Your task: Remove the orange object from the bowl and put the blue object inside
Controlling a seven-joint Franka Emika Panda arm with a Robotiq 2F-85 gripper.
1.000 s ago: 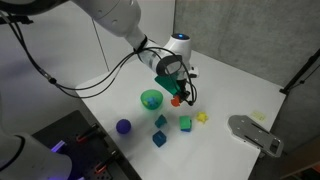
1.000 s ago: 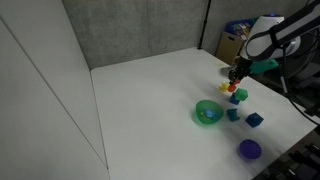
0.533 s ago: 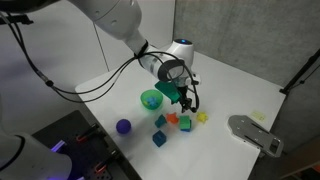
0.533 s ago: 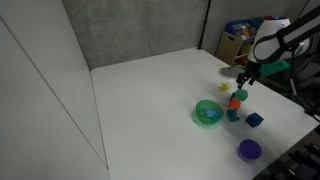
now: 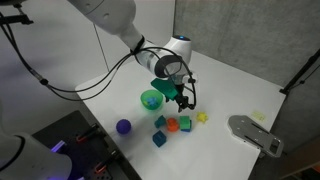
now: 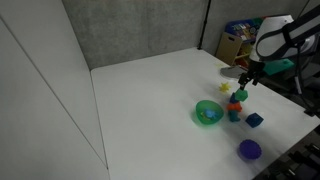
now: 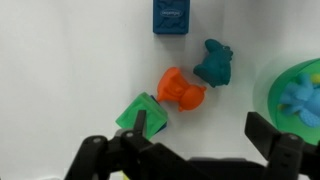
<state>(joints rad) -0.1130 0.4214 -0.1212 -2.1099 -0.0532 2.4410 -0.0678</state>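
Note:
The orange object (image 7: 180,90) lies on the white table, outside the bowl, between a green cube (image 7: 142,113) and a teal block (image 7: 214,63); both exterior views show it (image 5: 171,125) (image 6: 236,103) too. My gripper (image 7: 200,130) hangs open well above it, nothing between its fingers, as also seen from outside (image 5: 184,97) (image 6: 243,80). The green bowl (image 5: 151,99) (image 6: 208,114) stands close by, at the right edge of the wrist view (image 7: 296,75). The purple object, a dark ball (image 5: 123,127) (image 6: 249,150), rests on the table apart from the cluster.
A second teal block (image 7: 173,17) (image 5: 159,139) and a small yellow piece (image 5: 202,117) lie near the cluster. A grey device (image 5: 254,134) sits at one table corner. A grey wall and cables stand behind the table.
The gripper has opened and let go of the orange object, which now lies on the table beside the green cube. The gripper has lifted slightly.

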